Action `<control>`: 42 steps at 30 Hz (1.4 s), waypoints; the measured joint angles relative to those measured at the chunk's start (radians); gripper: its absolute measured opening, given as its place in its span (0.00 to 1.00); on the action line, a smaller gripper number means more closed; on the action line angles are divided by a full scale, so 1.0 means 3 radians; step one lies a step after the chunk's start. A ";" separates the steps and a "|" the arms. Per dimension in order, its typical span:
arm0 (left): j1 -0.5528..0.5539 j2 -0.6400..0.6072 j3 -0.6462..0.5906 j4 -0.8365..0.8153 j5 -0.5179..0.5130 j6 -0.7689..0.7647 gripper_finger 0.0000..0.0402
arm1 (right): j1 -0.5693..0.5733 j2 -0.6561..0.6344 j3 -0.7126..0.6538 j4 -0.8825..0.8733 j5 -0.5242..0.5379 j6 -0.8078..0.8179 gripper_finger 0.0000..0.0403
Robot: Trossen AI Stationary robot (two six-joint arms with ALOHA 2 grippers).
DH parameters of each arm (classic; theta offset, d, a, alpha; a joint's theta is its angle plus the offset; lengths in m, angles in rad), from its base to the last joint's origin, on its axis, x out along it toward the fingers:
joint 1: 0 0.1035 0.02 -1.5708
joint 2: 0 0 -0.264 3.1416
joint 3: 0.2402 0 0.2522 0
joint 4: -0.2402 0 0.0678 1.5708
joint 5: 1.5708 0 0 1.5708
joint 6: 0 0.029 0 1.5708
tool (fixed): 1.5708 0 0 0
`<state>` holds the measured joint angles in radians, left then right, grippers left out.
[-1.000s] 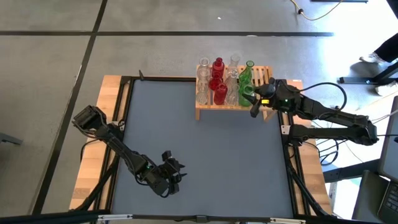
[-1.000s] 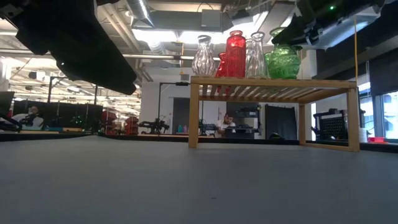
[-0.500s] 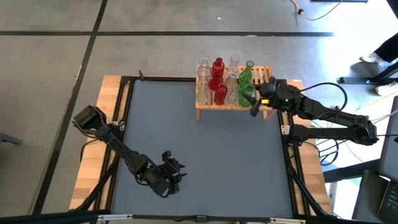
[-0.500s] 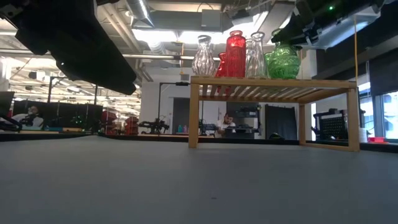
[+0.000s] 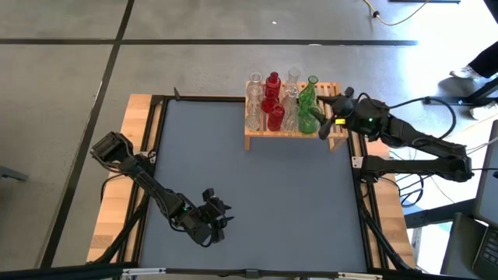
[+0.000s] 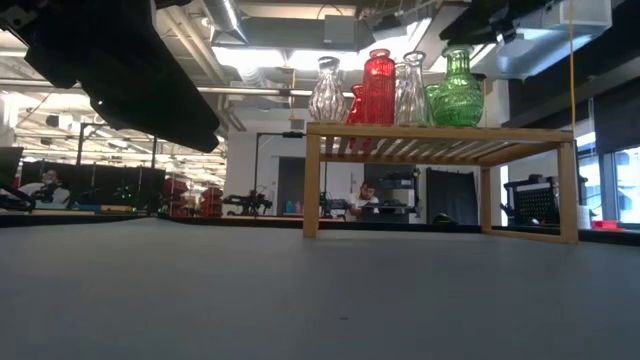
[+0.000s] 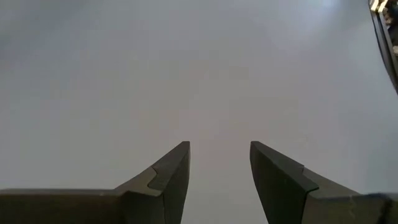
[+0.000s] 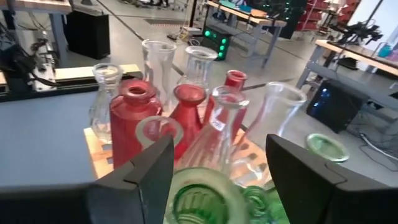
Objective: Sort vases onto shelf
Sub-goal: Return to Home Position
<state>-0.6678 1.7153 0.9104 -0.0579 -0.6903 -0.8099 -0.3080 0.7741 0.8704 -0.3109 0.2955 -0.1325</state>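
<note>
From above, the shelf [image 5: 268, 140] stood at the far edge of the grey table [image 5: 257, 194], towards its right side, and the vases [image 5: 274, 105] were grouped upright on its slats: clear ones on the left, then red, then more clear ones, green on the right. The right gripper [image 5: 327, 117] hung over the right end of the shelf, just beside the nearer green vase [image 5: 309, 121]. The left gripper [image 5: 215, 215] waited low over the near-left part of the table, well apart from the shelf. At table height, a clear vase [image 6: 327, 92], a red vase [image 6: 379, 85], another clear one and a green vase [image 6: 456, 92] stood in a row on the shelf top. The right arm [image 6: 530, 25] was up above their right end, touching none of them. The left wrist view showed that arm's fingers [image 7: 165, 180] spread apart over bare table. In the right wrist view, the fingers [image 8: 140, 177] stood wide apart. The mouth of a green vase lay low between them, unclamped, and the red and clear vases crowded beyond it.
</note>
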 joint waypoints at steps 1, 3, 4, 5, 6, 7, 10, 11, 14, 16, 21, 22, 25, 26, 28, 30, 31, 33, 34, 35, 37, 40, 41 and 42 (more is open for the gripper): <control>0.0000 0.0000 0.0000 0.0001 -0.0003 -0.0046 0.40 | 0.0000 0.0001 0.0053 -0.0043 0.0018 -0.0016 0.59; 0.0000 0.0000 0.0000 0.0011 -0.0049 -0.0067 0.40 | 0.0000 0.0001 0.0177 -0.0121 0.0010 -0.0024 0.59; 0.0000 0.0000 0.0000 0.0038 -0.0066 -0.0060 0.40 | 0.0000 -0.0001 0.0246 -0.0172 -0.0031 -0.0021 0.59; 0.0000 0.0000 0.0000 0.0071 -0.0070 -0.0049 0.40 | 0.0000 -0.0004 0.0302 -0.0219 -0.0119 -0.0011 0.59; 0.0005 0.0000 0.0000 0.0095 -0.0071 -0.0011 0.40 | 0.0003 -0.0004 0.0349 -0.0257 -0.0224 0.0005 0.59; 0.0017 0.0000 0.0000 0.0106 -0.0070 0.0016 0.40 | 0.0003 -0.0003 0.0387 -0.0277 -0.0349 0.0051 0.59; 0.0086 -0.0086 -0.0003 0.0082 -0.0011 0.0168 0.39 | 0.0110 -0.0001 0.0409 -0.0275 -0.0746 0.0134 0.57; 0.0115 -0.0148 -0.0002 0.0091 0.0018 0.0268 0.39 | 0.0209 0.0003 0.0409 -0.0275 -0.0795 0.0166 0.54; 0.0193 -0.0411 -0.0001 -0.0007 0.0061 0.0622 0.33 | 0.0560 0.0032 0.0358 -0.0287 -0.0739 0.0261 0.43; 0.0246 -0.0615 -0.0001 -0.0132 0.0064 0.0845 0.27 | 0.0798 0.0037 0.0299 -0.0307 -0.0645 0.0341 0.32; 0.0364 -0.1160 -0.0199 -0.0194 0.0025 0.1382 0.11 | 0.1383 0.0026 0.0135 -0.0228 -0.0493 0.0516 0.05; 0.0401 -0.1279 -0.0293 -0.0166 0.0070 0.1460 0.08 | 0.1494 0.0028 0.0076 -0.0167 -0.0494 0.0527 0.03; 0.0542 -0.1658 -0.0657 0.0051 0.0245 0.1632 0.01 | 0.1800 0.0027 -0.0142 0.0104 -0.0493 0.0544 0.05; 0.0599 -0.1787 -0.0798 0.0185 0.0327 0.1689 0.01 | 0.1879 0.0027 -0.0221 0.0212 -0.0492 0.0548 0.07; 0.0709 -0.2033 -0.1087 0.0492 0.0528 0.1831 0.02 | 0.2009 0.0028 -0.0380 0.0422 -0.0437 0.0559 0.08; 0.0819 -0.2260 -0.1345 0.0776 0.0719 0.1940 0.02 | 0.2121 0.0028 -0.0518 0.0592 -0.0401 0.0588 0.07; 0.0871 -0.2364 -0.1453 0.0894 0.0789 0.1982 0.02 | 0.2168 0.0027 -0.0585 0.0674 -0.0401 0.0600 0.07; 0.0952 -0.2564 -0.1656 0.1055 0.0820 0.2031 0.01 | 0.2241 0.0027 -0.0725 0.0836 -0.0400 0.0609 0.04; 0.0979 -0.2656 -0.1757 0.1103 0.0819 0.2036 0.01 | 0.2269 0.0027 -0.0800 0.0903 -0.0401 0.0614 0.03; 0.1004 -0.2742 -0.1848 0.1141 0.0819 0.2038 0.00 | 0.2295 0.0027 -0.0875 0.0969 -0.0400 0.0625 0.02; 0.1044 -0.2916 -0.2011 0.1187 0.0825 0.2034 0.00 | 0.2328 0.0028 -0.1027 0.1147 -0.0398 0.0693 0.01; 0.1063 -0.3161 -0.2197 0.1197 0.0825 0.2019 0.01 | 0.2346 0.0024 -0.1232 0.1389 -0.0321 0.0808 0.01; 0.1063 -0.3234 -0.2244 0.1200 0.0824 0.2017 0.01 | 0.2345 0.0023 -0.1295 0.1447 -0.0295 0.0849 0.01; 0.1063 -0.3302 -0.2290 0.1205 0.0824 0.2016 0.00 | 0.2345 0.0012 -0.1357 0.1495 -0.0267 0.0868 0.01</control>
<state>-0.3489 0.7247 0.2235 0.3035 -0.4431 -0.2050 0.3954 0.7778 0.4633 0.1376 0.2155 0.1278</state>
